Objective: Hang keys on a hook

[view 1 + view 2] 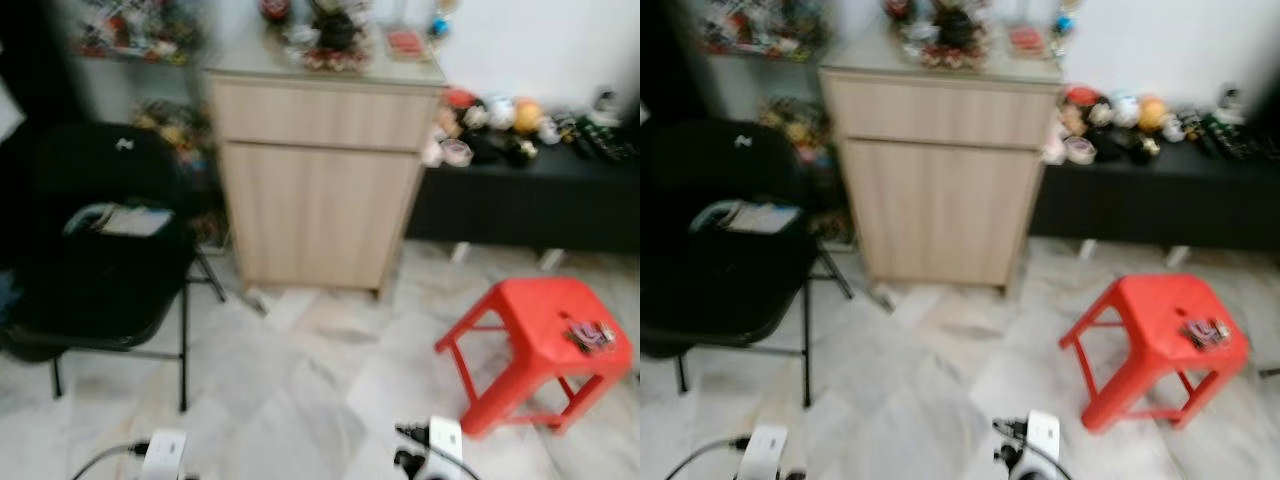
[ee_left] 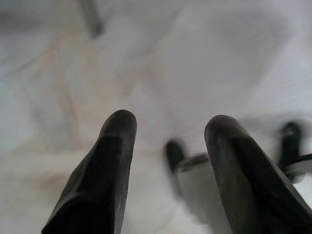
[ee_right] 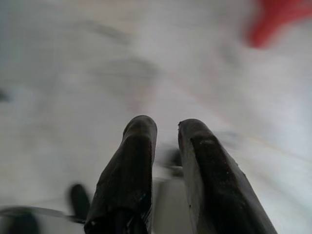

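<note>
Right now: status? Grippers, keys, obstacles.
Left gripper open, empty, over floor. Right gripper nearly closed, empty. Keys on red stool, ahead right. No hook made out.

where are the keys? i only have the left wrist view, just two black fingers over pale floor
Observer: The keys lie on top of a red stool, ahead and to the robot's right.
Operator: is the right gripper anywhere near them
Observer: No. The right gripper points at bare floor tiles with nothing between its fingers; a blurred red shape, probably the stool, shows at the edge of its view.
Operator: whats straight ahead
Observer: A light wooden cabinet with clutter on top, flanked by a black folding chair to the left and a low black bench to the right.
Operator: see a hook
Observer: I cannot make one out; the head views are blurred.
</note>
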### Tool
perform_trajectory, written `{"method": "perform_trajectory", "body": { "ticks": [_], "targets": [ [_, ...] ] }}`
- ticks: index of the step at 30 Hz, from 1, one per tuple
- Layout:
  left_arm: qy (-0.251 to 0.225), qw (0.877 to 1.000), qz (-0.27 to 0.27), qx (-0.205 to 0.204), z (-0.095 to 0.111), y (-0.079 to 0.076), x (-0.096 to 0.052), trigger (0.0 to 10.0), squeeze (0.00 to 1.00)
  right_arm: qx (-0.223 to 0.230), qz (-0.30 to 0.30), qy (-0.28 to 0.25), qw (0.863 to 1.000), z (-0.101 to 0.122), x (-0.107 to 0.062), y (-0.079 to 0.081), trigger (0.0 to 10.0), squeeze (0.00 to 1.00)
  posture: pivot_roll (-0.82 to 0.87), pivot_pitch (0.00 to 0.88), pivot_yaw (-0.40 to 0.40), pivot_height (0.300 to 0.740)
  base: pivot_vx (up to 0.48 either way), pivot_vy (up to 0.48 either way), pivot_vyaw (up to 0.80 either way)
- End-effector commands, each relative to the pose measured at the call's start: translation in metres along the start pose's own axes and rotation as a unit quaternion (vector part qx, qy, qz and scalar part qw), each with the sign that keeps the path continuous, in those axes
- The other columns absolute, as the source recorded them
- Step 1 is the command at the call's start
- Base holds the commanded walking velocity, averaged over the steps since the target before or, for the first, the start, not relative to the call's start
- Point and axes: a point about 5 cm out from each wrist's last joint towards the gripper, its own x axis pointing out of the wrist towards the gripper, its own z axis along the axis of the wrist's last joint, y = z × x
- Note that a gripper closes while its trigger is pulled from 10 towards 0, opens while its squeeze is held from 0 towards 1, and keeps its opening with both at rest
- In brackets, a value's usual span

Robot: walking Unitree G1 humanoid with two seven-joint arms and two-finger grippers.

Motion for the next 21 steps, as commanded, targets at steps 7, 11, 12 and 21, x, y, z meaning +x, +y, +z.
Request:
{"method": "perform_trajectory", "body": {
  "ticks": [7, 11, 12, 21],
  "targets": [
    [0.014, 1.000, 0.005, 0.001, -0.0111, 0.0043, -0.0028, 10.0, 0.00, -0.015, 0.009, -0.002, 1.000, 0.0031, 0.0011, 0.0053, 10.0, 0.00, 0.07, 0.000, -0.065, 0.740, 0.000, -0.416, 0.00],
    [0.013, 1.000, 0.005, 0.001, -0.0109, 0.0036, -0.0027, 10.0, 0.00, -0.011, 0.006, -0.006, 1.000, 0.0034, 0.0009, 0.0042, 10.0, 0.00, 0.07, 0.000, -0.062, 0.740, 0.000, -0.413, 0.00],
    [0.013, 1.000, 0.005, 0.003, -0.0106, 0.0034, -0.0026, 10.0, 0.00, -0.005, 0.005, -0.010, 1.000, 0.0040, 0.0008, 0.0036, 10.0, 0.00, 0.07, 0.000, -0.062, 0.740, 0.000, -0.416, 0.00],
    [0.011, 1.000, 0.003, -0.007, -0.0102, 0.0012, -0.0023, 10.0, 0.00, -0.013, -0.008, -0.017, 1.000, 0.0063, 0.0007, 0.0006, 10.0, 0.00, 0.07, 0.000, -0.058, 0.740, 0.000, -0.322, 0.00]
  ]
}}
